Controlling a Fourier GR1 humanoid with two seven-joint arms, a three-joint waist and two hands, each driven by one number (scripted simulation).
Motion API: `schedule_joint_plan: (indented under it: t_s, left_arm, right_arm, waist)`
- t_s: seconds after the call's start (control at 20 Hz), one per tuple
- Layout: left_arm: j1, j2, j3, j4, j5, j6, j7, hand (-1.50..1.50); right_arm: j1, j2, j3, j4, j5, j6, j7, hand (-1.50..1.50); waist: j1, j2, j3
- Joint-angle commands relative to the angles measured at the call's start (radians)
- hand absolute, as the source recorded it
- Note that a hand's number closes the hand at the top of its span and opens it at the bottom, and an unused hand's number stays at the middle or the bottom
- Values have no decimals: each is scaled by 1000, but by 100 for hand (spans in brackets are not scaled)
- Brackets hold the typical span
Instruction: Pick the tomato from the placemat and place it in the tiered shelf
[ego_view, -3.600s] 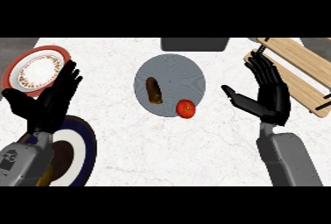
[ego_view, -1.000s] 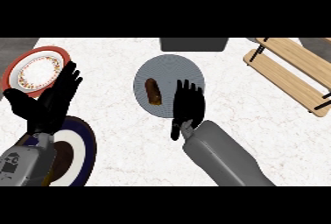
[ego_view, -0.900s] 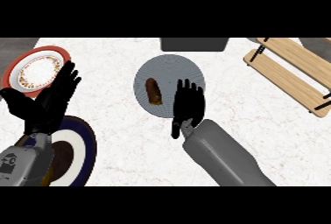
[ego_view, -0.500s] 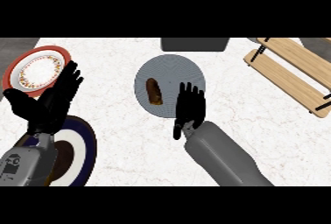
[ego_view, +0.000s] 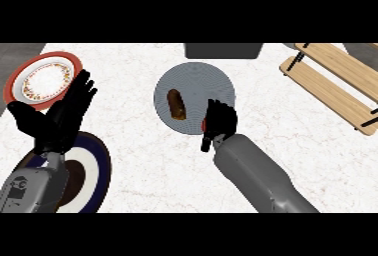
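Observation:
The round grey placemat (ego_view: 198, 82) lies at the counter's centre. My right hand (ego_view: 220, 124) sits over its lower right edge, fingers curled down round the tomato (ego_view: 201, 125), of which only a red sliver shows at the hand's left side. The wooden tiered shelf (ego_view: 332, 80) stands at the far right, well apart from the hand. My left hand (ego_view: 63, 117) rests open at the left, fingers up.
A brown oblong food item (ego_view: 177, 104) lies on the placemat left of my right hand. A red-rimmed plate (ego_view: 26, 75) sits at the far left, a dark blue plate (ego_view: 96, 172) at the lower left, and a dark box (ego_view: 224, 50) at the back.
My right hand has come in from the tomato's right and settled over it, hiding it. In the last second it has barely shifted. The left hand has stayed put.

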Motion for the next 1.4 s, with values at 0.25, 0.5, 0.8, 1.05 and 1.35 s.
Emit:
schedule_joint_plan:
  t_s: [0.25,0.5,0.8,1.05,1.35]
  left_arm:
    - [-98,17,59,55,8,-30,46,0]
    - [-23,19,62,8,1,-61,19,0]
    - [-6,8,61,7,-11,-21,25,0]
    - [45,4,77,10,-11,-18,-2,0]
    - [96,22,96,-9,-2,-35,-21,0]
  right_arm:
    - [-72,0,71,202,2,-79,-142,150]
    - [-13,0,117,134,25,-102,-230,150]
    - [287,-62,429,-133,71,-18,-563,150]
    - [437,-308,431,-496,41,-53,-622,150]
    - [534,-415,259,-935,-145,-116,-635,150]
  waist:
    - [4,4,0]
    - [-8,-2,0]
    - [-60,-20,0]
    - [-75,-20,-2]
    - [-85,-24,-2]
